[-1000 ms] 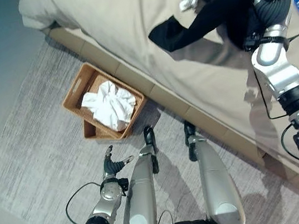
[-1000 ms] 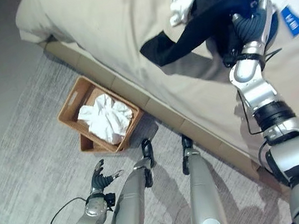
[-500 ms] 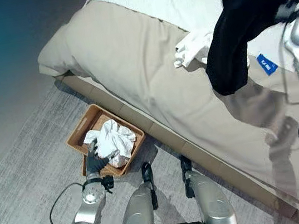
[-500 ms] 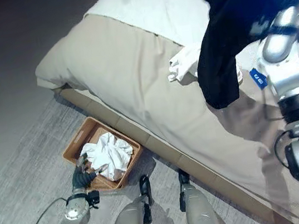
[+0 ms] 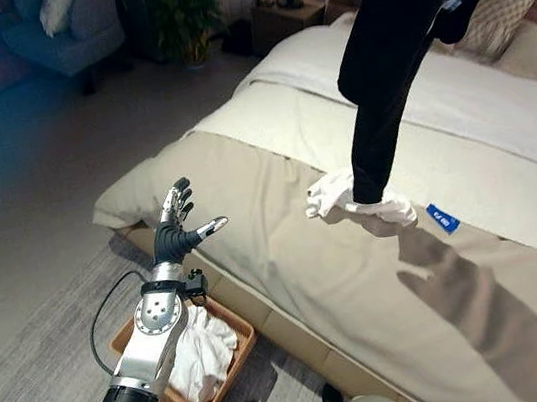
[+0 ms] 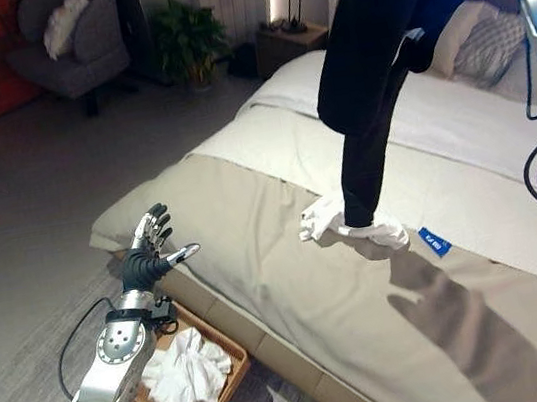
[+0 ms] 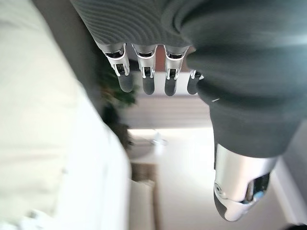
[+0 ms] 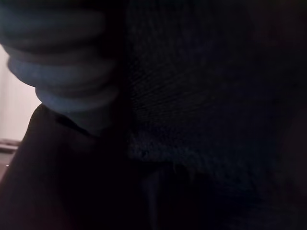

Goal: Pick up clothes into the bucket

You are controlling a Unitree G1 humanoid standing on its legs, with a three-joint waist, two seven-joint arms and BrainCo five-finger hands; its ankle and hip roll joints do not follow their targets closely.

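A long black garment [image 5: 398, 50] hangs in the air over the bed, its lower end touching a white garment [image 5: 349, 199] crumpled on the beige cover. My right hand [image 8: 57, 72] holds the black garment from above, with dark cloth wrapped close around it. My left hand [image 5: 175, 240] is raised over the bed's near edge with straight, spread fingers [image 7: 144, 81] and nothing in it. Below it on the floor stands the brown wicker basket [image 5: 234, 343] with white clothes [image 6: 183, 375] inside.
The bed [image 5: 273, 160] fills the right side, with a blue tag [image 5: 443, 218] on the cover and pillows [image 5: 488, 11] at the head. A grey rug [image 5: 35, 398] lies under the basket. An armchair [image 6: 64, 50], a plant [image 6: 185, 36] and a nightstand [image 6: 299, 30] stand behind.
The camera has tilted up towards the room. My right hand has lifted the black garment high off the bed. My left hand has risen from the basket to the bed's edge.
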